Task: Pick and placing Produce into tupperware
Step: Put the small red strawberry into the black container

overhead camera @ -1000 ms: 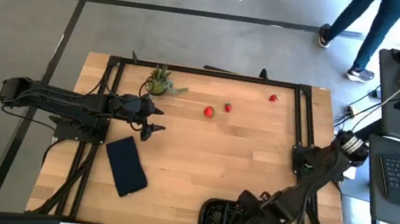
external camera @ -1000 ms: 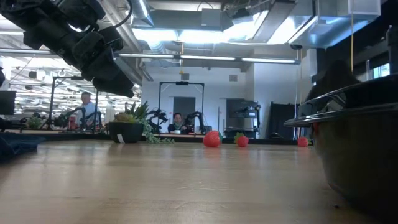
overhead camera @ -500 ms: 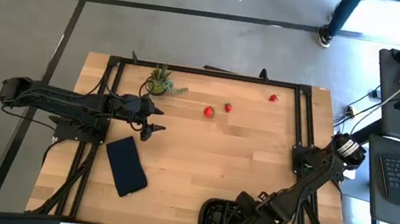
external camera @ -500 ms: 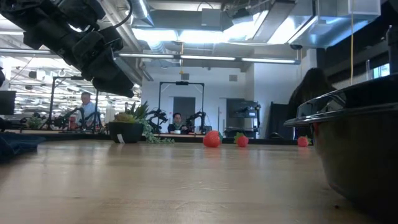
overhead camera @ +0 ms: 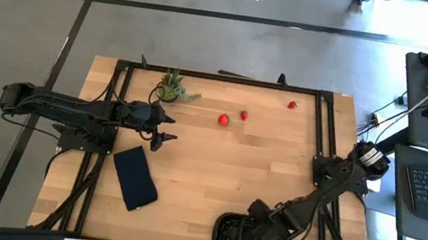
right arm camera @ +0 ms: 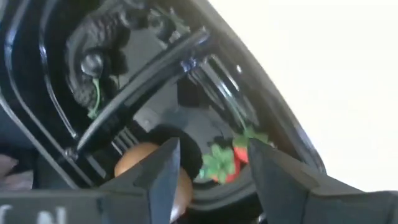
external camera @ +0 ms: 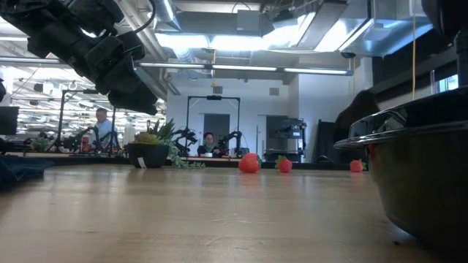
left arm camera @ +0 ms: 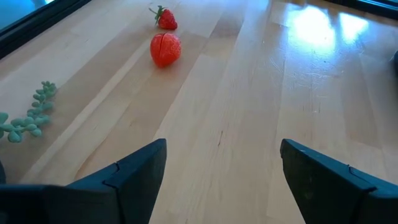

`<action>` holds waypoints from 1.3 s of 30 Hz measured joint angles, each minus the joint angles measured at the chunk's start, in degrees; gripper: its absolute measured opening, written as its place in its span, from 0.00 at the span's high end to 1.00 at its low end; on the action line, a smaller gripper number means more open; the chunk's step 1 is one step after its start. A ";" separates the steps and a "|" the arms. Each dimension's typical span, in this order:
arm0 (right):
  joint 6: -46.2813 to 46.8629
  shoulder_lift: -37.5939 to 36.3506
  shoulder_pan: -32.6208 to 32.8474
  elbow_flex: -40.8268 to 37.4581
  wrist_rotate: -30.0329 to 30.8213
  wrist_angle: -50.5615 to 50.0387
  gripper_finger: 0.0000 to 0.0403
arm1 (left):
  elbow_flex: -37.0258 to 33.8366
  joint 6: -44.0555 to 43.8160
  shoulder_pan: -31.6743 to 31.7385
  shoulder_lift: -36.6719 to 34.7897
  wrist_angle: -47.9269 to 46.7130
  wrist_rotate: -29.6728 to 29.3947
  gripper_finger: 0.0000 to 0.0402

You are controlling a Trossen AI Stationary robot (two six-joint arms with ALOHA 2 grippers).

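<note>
The black tupperware (overhead camera: 226,231) stands at the table's near edge, right of the middle. My right gripper (overhead camera: 255,238) hangs over it, pointing steeply down, fingers apart (right arm camera: 214,171). Below them, inside the tray, lie a red strawberry with green leaves (right arm camera: 239,153) and a brown oval fruit (right arm camera: 135,159); dark berries (right arm camera: 99,34) sit in another compartment. Three more strawberries (overhead camera: 223,120), (overhead camera: 243,116), (overhead camera: 292,105) lie on the far half of the table. My left gripper (overhead camera: 165,128) waits open at the left, above the wood.
A small potted plant (overhead camera: 171,87) stands at the far left. A flat navy slab (overhead camera: 135,178) lies near the left arm. The black frame rails (overhead camera: 324,134) run along the table's edges. Bare wood spreads across the middle (overhead camera: 233,164).
My right gripper has shifted a little toward the table's left and sunk slightly over the tupperware. The left arm has kept still.
</note>
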 joint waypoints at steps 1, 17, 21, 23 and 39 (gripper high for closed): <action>-0.17 0.00 -0.43 0.00 -1.83 -0.13 0.51 | 0.00 0.00 0.00 0.00 -0.02 -0.01 0.24; -15.35 -2.34 -11.72 0.02 -3.76 -13.91 0.41 | 0.02 0.02 0.00 0.00 -0.13 0.00 0.25; -17.01 -3.72 -16.59 0.02 4.44 -19.76 0.41 | 0.02 0.35 0.00 0.00 -0.22 0.00 0.25; -19.87 -5.07 -18.99 -0.01 8.09 -22.94 0.41 | 0.02 0.44 0.00 0.00 -0.29 0.00 0.25; -40.07 -21.47 -46.78 -0.02 26.65 -23.33 0.41 | 0.02 0.50 0.02 0.00 -0.65 0.00 0.25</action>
